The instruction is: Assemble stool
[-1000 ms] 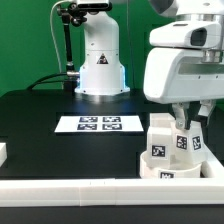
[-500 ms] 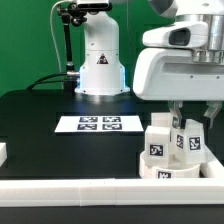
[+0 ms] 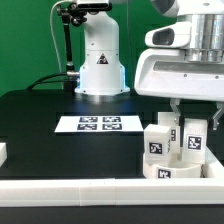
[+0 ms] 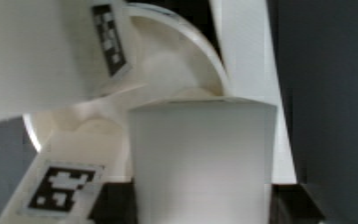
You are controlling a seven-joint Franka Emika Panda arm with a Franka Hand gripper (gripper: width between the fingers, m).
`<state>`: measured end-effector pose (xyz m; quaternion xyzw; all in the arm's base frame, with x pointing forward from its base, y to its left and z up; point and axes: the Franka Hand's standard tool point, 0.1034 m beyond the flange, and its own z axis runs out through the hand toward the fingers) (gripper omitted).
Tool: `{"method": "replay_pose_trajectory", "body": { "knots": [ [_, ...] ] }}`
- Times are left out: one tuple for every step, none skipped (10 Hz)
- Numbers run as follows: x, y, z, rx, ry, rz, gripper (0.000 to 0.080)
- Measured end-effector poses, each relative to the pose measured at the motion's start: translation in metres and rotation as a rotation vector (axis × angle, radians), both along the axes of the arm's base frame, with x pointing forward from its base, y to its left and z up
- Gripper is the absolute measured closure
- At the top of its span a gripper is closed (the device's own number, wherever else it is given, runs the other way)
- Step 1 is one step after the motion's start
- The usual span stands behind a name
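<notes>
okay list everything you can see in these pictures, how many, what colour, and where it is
Seat: one, white round disc, on the table at the exterior view's lower right, by the front rail.
Leg blocks: at least three, white with black-and-white tags, standing on the seat; one sits under the pincer.
Marker board: one, flat white with several tags, mid-table.
Table: one, black top.
White rail: one, along the front edge.
White block: one, at the exterior view's left edge, cut off.
Backdrop: green, behind.
Robot base: one, white, at the table's back.
Pincer: one, white, above the legs; it grips one.
</notes>
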<state>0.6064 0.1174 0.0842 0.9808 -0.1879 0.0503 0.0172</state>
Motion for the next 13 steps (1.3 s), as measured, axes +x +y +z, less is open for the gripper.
{"method": "replay_pose_trajectory", "body": {
  "knots": [
    [0.0001, 0.0001, 0.0000, 0.004, -0.002, -0.030, 0.0462],
    [0.0000, 0.0004, -0.0001, 0.016, -0.005, -0.118, 0.0462],
    [-0.0001, 0.0006, -0.0001, 0.025, -0.007, -0.173, 0.0462],
    [-0.0001, 0.0008, -0.0002, 0.031, -0.009, -0.215, 0.0462],
    [-0.0001, 0.0008, -0.0002, 0.039, -0.011, -0.278, 0.0462],
    [-0.0002, 0.0009, -0.0002, 0.043, -0.013, -0.316, 0.0462],
    [-0.0002, 0.0012, -0.0002, 0.059, -0.014, -0.407, 0.0462],
    [-0.0003, 0.0016, -0.0002, 0.071, -0.015, -0.477, 0.0462],
    [-0.0003, 0.0018, -0.0002, 0.083, -0.016, -0.554, 0.0462],
    [-0.0003, 0.0024, -0.0002, 0.103, -0.016, -0.672, 0.0462],
    [0.0002, 0.0015, -0.0007, 0.122, -0.025, -0.744, 0.0462],
    [0.0008, 0.0013, -0.0004, 0.153, -0.032, -0.870, 0.0462],
    [0.0010, 0.0009, -0.0003, 0.187, -0.043, -0.984, 0.0462]
  ]
}}
